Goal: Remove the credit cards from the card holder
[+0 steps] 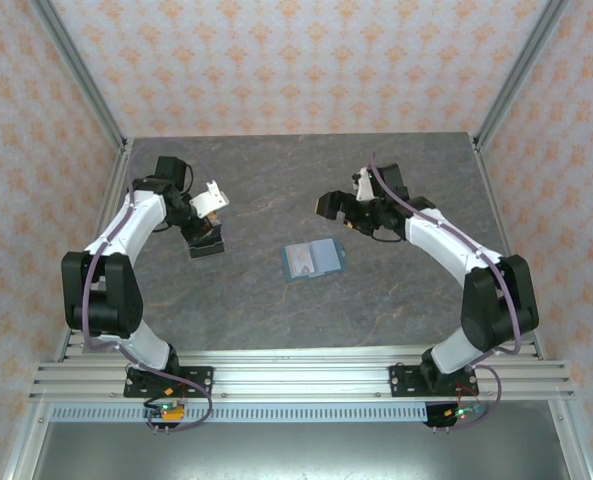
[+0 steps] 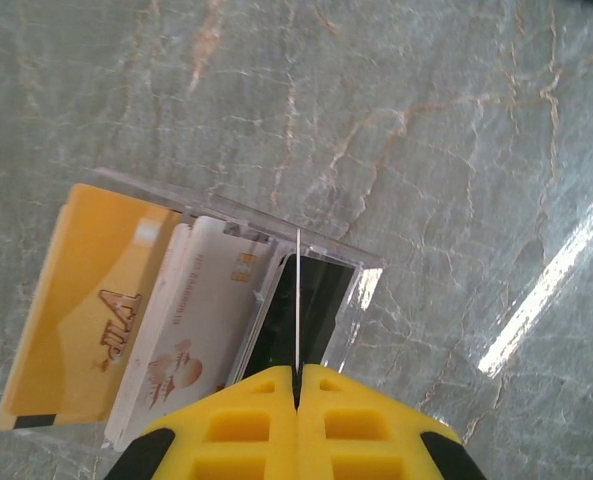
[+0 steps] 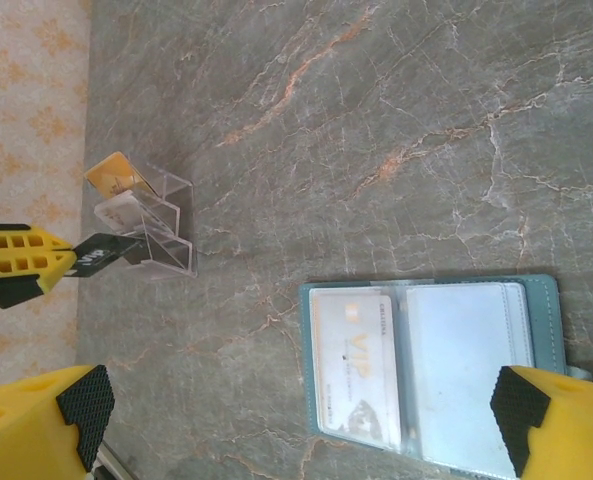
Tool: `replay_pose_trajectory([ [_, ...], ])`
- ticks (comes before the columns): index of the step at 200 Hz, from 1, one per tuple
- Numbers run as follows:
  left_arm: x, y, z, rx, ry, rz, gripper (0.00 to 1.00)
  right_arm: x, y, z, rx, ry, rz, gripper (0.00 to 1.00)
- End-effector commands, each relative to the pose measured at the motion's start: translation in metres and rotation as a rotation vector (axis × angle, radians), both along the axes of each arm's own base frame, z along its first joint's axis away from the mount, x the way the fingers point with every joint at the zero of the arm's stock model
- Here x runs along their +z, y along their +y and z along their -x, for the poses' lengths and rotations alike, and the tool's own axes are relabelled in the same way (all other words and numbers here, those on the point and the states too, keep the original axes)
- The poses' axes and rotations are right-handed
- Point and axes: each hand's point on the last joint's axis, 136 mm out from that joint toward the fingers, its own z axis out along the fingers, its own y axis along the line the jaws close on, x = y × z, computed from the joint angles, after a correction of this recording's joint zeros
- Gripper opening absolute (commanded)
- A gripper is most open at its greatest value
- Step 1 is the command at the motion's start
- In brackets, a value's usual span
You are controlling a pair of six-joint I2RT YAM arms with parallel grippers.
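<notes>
Wallet (image 3: 548,320) lying open on table (image 3: 376,100), pale card (image 3: 354,365) reading "VIP" sitting in its pocket. Left gripper (image 2: 296,385) pinching dark card (image 3: 101,252) at clear stand (image 2: 361,275). Right gripper (image 3: 301,420) hovering over wallet, jaws spread wide.

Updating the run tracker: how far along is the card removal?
Done: an orange card and a white card sit in the clear stand. In hand: the left jaws are shut on a dark card at that stand. Left: one pale VIP card is in the open card holder, with the right jaws open over it.
</notes>
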Motion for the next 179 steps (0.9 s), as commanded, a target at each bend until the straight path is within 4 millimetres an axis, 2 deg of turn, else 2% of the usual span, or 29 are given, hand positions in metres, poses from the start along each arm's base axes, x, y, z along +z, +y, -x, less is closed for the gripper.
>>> replay_pose_trajectory([
  [1, 0.001, 0.002, 0.003, -0.076, 0.016, -0.034, 0.00, 0.004, 0.002, -0.006, -0.002, 0.009, 0.003, 0.99],
  [21, -0.003, 0.001, 0.007, -0.099, 0.039, -0.030, 0.00, 0.005, 0.003, -0.009, -0.010, 0.014, -0.010, 0.99],
  [67, -0.006, -0.010, 0.002, -0.116, 0.032, 0.030, 0.00, 0.004, 0.007, -0.011, -0.019, 0.033, -0.031, 0.99],
  [106, 0.003, -0.025, -0.011, -0.121, 0.004, 0.125, 0.00, 0.005, 0.005, -0.010, -0.026, 0.037, -0.027, 0.99],
  [154, -0.005, -0.039, -0.027, -0.105, -0.002, 0.148, 0.00, 0.000, 0.005, -0.008, -0.024, 0.048, -0.020, 0.99],
  [179, -0.013, -0.031, -0.037, -0.068, -0.029, 0.095, 0.00, 0.000, 0.004, -0.009, -0.030, 0.046, -0.021, 0.99],
])
